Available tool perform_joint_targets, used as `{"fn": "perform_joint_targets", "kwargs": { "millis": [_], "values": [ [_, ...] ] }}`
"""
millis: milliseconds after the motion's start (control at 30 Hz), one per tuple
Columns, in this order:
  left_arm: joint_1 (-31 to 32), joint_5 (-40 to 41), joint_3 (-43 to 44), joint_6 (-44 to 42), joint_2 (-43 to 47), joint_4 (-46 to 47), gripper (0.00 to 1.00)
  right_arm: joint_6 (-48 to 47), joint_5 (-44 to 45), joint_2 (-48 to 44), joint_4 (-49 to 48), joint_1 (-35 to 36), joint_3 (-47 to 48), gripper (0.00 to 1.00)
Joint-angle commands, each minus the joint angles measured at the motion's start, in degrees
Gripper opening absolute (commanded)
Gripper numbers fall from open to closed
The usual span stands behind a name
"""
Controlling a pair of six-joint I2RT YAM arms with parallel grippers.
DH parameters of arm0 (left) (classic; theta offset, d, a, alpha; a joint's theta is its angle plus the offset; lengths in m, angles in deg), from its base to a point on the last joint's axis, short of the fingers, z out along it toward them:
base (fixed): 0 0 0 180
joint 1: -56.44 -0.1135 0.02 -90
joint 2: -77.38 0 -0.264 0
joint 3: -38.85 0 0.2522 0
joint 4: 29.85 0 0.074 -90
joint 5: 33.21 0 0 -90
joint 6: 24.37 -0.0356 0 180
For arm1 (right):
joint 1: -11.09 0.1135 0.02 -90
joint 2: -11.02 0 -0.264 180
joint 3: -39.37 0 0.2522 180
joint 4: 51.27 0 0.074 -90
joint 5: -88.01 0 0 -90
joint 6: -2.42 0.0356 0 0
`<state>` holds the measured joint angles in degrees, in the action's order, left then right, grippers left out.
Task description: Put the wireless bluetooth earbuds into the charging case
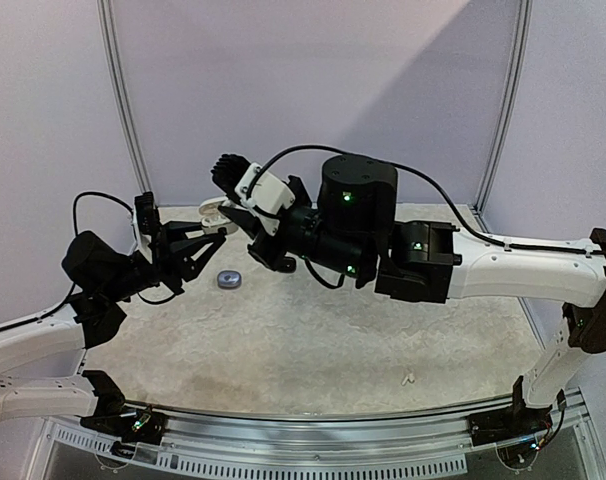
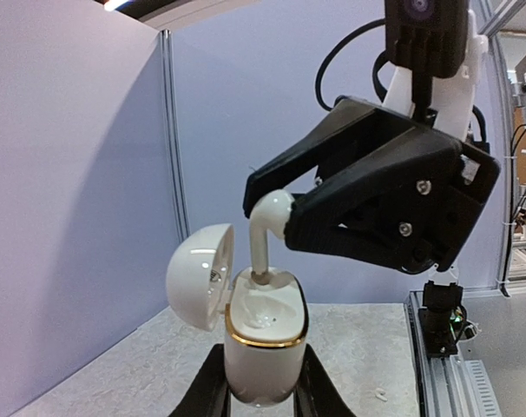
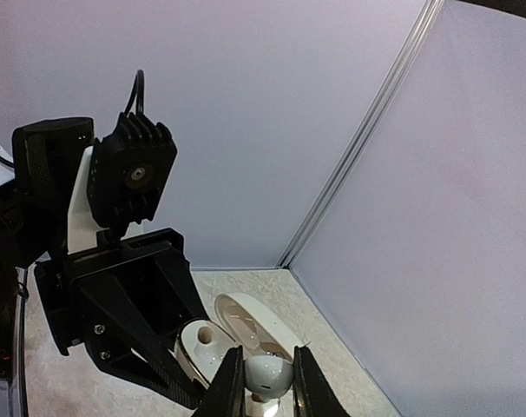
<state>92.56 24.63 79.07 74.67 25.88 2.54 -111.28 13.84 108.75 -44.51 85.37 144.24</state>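
Observation:
My left gripper (image 2: 261,387) is shut on the white, gold-rimmed charging case (image 2: 261,343) and holds it upright above the table with its lid (image 2: 200,274) swung open to the left. My right gripper (image 3: 267,387) is shut on the round head of a white stemmed earbud (image 2: 265,228). The stem points down, with its tip in the far socket of the case. In the top view both grippers meet at the back left, with the right gripper (image 1: 226,212) over the case (image 1: 213,210). The case's near socket (image 3: 204,333) shows empty.
A small round grey object (image 1: 229,279) lies on the table just in front of the grippers. A tiny white piece (image 1: 408,378) lies toward the front right, also visible as a white speck (image 2: 380,395) in the left wrist view. Pale walls close in the back and sides.

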Motion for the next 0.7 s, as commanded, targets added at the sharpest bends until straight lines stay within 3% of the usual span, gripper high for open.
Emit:
{"fn": "perform_joint_targets", "kwargs": {
  "millis": [0, 300, 667],
  "values": [
    [0.97, -0.35, 0.35, 0.39, -0.25, 0.96, 0.00, -0.31, -0.06, 0.66, 2.96, -0.41, -0.93, 0.00],
    [1.02, -0.61, 0.40, 0.72, -0.22, 1.13, 0.00, -0.41, 0.99, 0.90, 3.58, -0.38, -1.37, 0.02],
    [0.97, -0.84, 0.12, 0.88, 0.17, 1.38, 0.00, -3.25, 3.28, 1.57, 4.04, -0.41, -0.82, 0.14]
  ]
}}
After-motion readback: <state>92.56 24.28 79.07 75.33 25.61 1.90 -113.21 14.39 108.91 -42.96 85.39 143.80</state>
